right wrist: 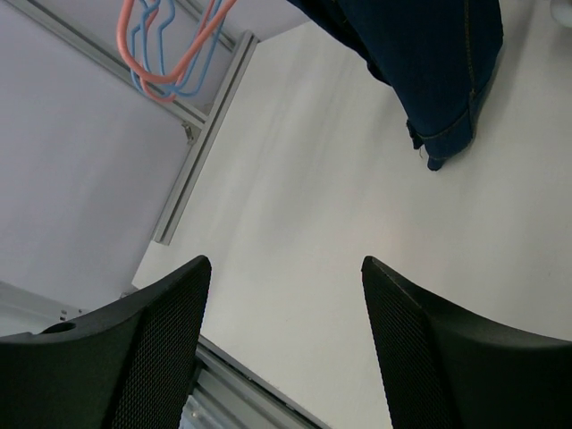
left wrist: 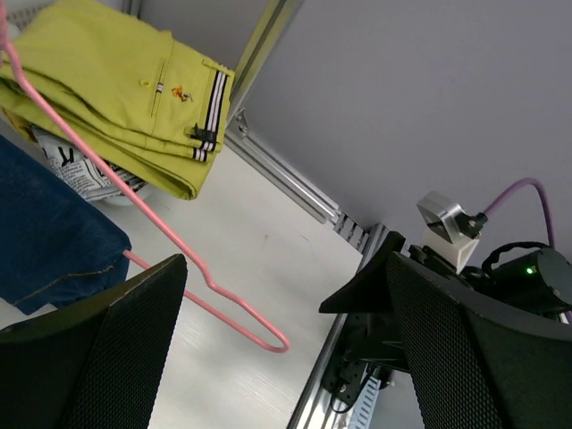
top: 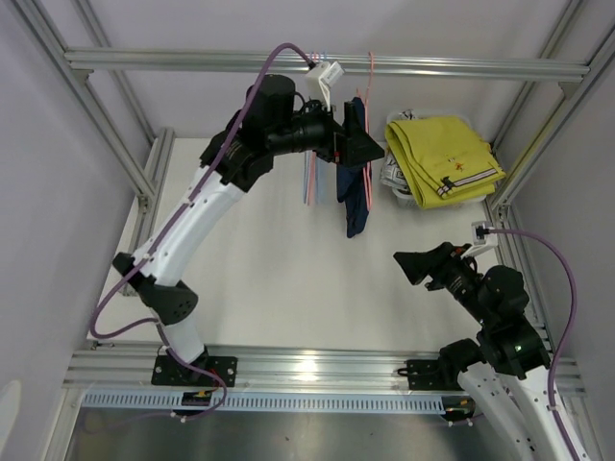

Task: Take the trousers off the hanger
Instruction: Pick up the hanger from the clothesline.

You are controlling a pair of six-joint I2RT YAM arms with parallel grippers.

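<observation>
The dark navy trousers [top: 356, 206] hang on a pink hanger [top: 371, 91] from the top rail. My left gripper [top: 361, 146] is raised beside their upper part, open and empty. In the left wrist view the navy trousers [left wrist: 45, 237] and the pink hanger [left wrist: 219, 299] lie beyond the open left gripper [left wrist: 286, 261]. The bright yellow trousers [top: 444, 158] lie folded on the black-and-white print ones [top: 394, 175] at the back right. My right gripper [top: 415, 266] is open and empty well above the table; its wrist view shows the navy trousers [right wrist: 429, 54] above. Camouflage and mustard-olive trousers are not visible.
Empty blue and pink hangers [top: 309, 173] hang from the top rail [top: 192, 61] left of the navy trousers; they also show in the right wrist view [right wrist: 165, 45]. Aluminium frame posts [top: 538, 134] stand around the white table [top: 269, 269].
</observation>
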